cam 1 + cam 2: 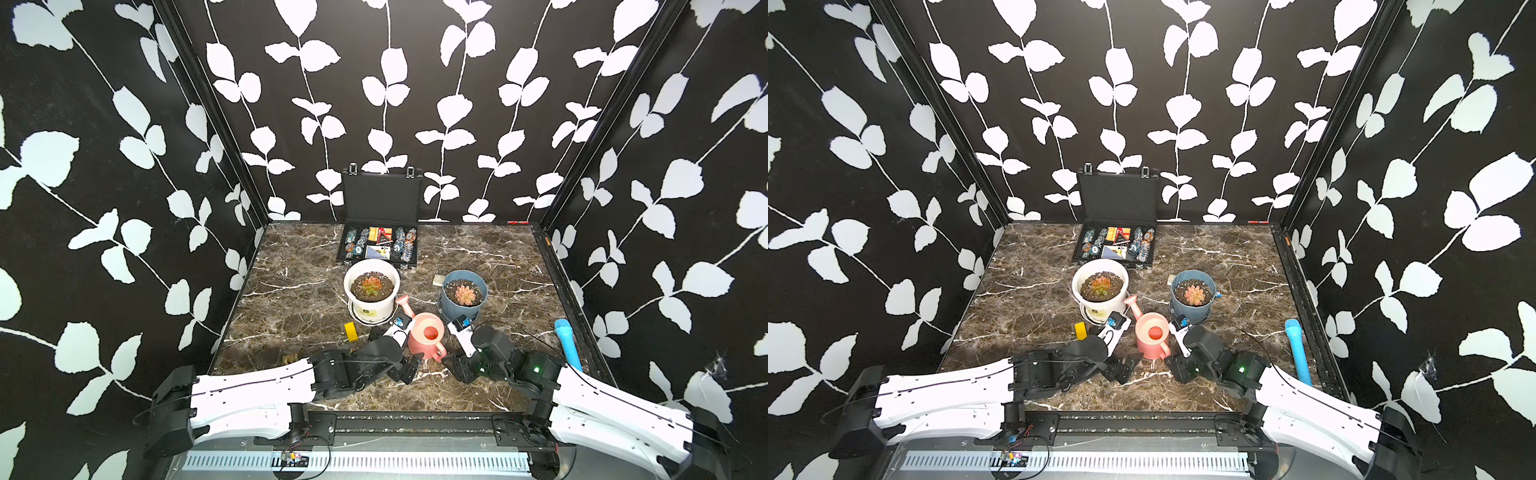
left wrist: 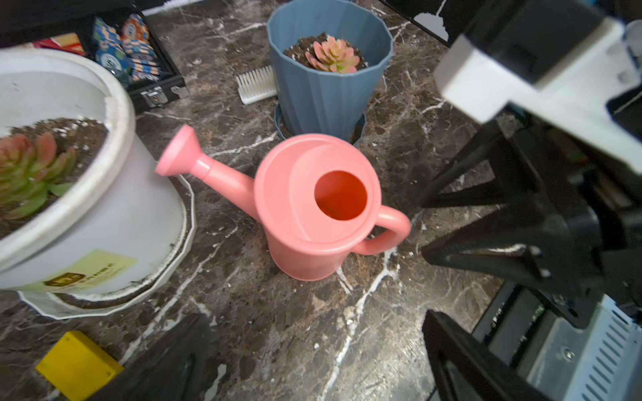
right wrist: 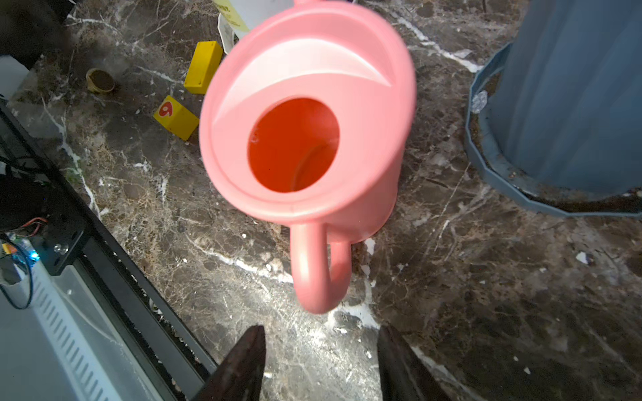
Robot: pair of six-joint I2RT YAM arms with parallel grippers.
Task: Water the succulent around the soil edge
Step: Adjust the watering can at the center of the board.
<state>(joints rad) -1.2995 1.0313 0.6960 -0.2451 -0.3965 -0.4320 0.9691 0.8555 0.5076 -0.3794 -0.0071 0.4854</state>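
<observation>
In both top views the succulent [image 1: 369,286] and soil edge [image 1: 384,289] sit mid-worktop, with the watering can [image 1: 419,345] toward the front edge.
Left wrist: left jaws wide, empty; the spout [image 2: 215,173] is near the pot [image 2: 104,215], so a swing could knock it.
Right wrist: right jaws apart, empty; a shallow pinch on the handle [image 3: 318,277] could slip and spill.

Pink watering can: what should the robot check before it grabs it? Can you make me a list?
1. The pink plastic watering can stands upright on the marble table: ok.
2. Its loop handle is lined up with the right gripper: ok.
3. The loop handle is between the right gripper's open jaws: not ok, it sits just ahead of the tips.
4. There is water inside the can: cannot tell.
5. The spout is aimed toward the white pot holding the spiky orange-green succulent: ok.
6. The left gripper is open and holding nothing: ok.
</observation>
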